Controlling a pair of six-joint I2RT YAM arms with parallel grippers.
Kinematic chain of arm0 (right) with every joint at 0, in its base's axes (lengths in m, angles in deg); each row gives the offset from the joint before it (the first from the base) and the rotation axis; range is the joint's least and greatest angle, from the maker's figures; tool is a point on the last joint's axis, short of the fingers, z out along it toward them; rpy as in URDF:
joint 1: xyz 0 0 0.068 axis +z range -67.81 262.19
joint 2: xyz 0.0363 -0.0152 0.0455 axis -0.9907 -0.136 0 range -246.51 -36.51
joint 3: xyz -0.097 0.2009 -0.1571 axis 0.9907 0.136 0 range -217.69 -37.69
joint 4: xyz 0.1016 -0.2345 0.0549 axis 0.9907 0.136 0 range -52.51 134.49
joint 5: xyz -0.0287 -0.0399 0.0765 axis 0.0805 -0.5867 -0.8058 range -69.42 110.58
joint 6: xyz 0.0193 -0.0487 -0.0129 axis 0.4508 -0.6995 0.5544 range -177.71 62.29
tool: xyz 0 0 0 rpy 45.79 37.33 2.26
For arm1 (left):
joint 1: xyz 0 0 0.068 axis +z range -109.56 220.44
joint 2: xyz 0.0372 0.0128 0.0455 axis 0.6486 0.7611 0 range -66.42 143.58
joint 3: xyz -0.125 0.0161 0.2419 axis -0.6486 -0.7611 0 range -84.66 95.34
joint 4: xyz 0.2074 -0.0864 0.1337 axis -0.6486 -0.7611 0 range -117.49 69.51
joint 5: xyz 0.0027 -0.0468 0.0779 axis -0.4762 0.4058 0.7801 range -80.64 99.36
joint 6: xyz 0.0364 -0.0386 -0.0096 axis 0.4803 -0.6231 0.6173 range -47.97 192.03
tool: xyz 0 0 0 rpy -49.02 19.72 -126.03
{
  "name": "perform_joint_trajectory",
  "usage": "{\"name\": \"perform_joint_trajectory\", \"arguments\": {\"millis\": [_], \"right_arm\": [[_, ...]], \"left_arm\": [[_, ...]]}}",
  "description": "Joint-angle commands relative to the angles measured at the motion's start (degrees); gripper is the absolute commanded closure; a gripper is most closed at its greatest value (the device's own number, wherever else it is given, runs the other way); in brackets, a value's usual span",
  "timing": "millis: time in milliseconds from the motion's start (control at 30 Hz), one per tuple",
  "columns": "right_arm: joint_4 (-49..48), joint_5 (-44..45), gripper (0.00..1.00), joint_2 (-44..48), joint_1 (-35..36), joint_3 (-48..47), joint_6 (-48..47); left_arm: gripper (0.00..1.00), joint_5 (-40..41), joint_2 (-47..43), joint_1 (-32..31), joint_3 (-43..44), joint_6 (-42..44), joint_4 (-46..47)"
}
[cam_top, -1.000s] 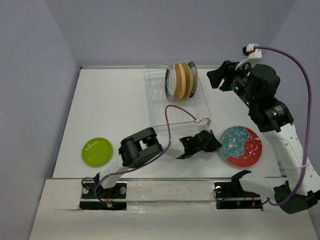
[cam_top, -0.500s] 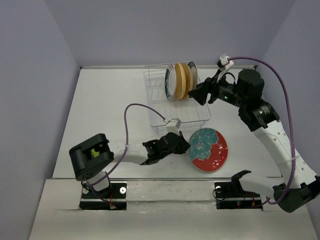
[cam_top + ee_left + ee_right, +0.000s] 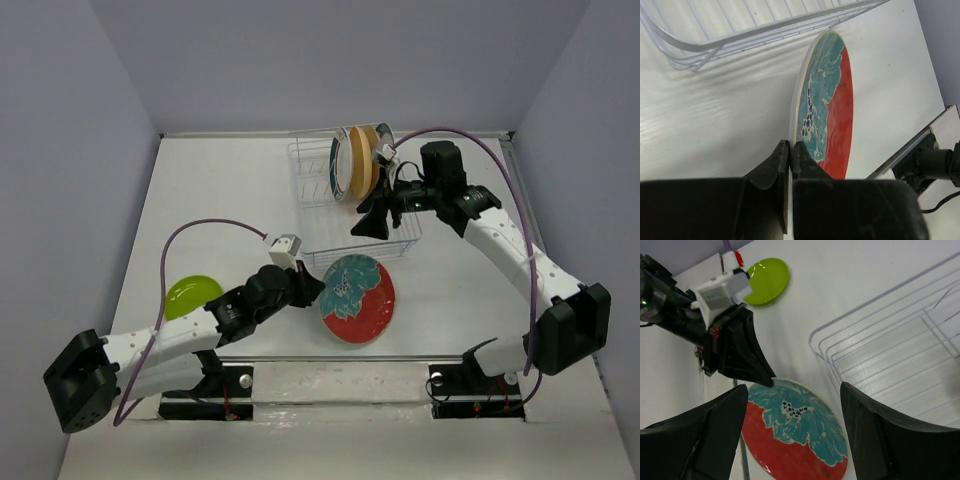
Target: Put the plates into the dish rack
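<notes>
Left end effector clamped on the rim of the teal-and-red floral plate, tilted just before the dish rack; right end effector hung wide open over the rack's near end.

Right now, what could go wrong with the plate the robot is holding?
1. The left jaws pinch only the thin rim of the teal-and-red plate, so it might slip out and fall.
2. The plate sits close to the dish rack's near edge and could bump the wire.
3. The right jaws hang open close above it, so the arms might collide.
</notes>
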Motion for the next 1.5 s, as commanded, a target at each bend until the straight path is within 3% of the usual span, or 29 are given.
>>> {"name": "perform_joint_trajectory", "arguments": {"millis": [0, 200, 533, 833, 1067, 1233, 1300, 1367, 1467], "right_arm": [[3.6, -4.1, 0.21, -5.6, -0.1, -5.7, -3.8], [8.5, -5.5, 0.21, -14.8, 0.6, -11.2, -5.5], [12.4, 0.7, 0.19, -25.7, 9.6, -15.8, -8.6], [13.9, 2.4, 0.21, -29.2, 10.7, -16.2, -10.2], [14.2, -2.5, 0.27, -28.5, 11.7, -12.8, -11.7], [14.1, -6.8, 0.39, -28.2, 12.9, -11.0, -13.2], [14.1, -7.2, 0.52, -27.7, 12.9, -10.6, -13.5], [14.0, -7.3, 0.58, -26.7, 12.9, -10.5, -13.7], [13.5, -9.6, 0.82, -25.4, 12.9, -10.4, -14.4]], "left_arm": [[0.94, -4.3, -8.0, 2.7, 2.2, 5.6, 2.0], [0.94, -7.7, -13.1, 6.3, 3.6, 8.4, -1.9], [0.94, -13.5, -15.8, 10.9, 5.1, 9.6, -1.9], [0.94, -15.0, -18.6, 12.7, 7.7, 11.3, -4.8], [0.94, -14.9, -19.1, 14.6, 8.4, 12.1, -5.6], [0.94, -15.4, -18.9, 15.6, 9.0, 11.8, -4.5], [0.94, -15.2, -18.9, 16.1, 9.7, 11.9, -4.7], [0.94, -14.7, -19.1, 16.3, 10.6, 12.4, -5.0], [0.94, -14.5, -19.1, 17.1, 12.0, 12.3, -5.0]]}}
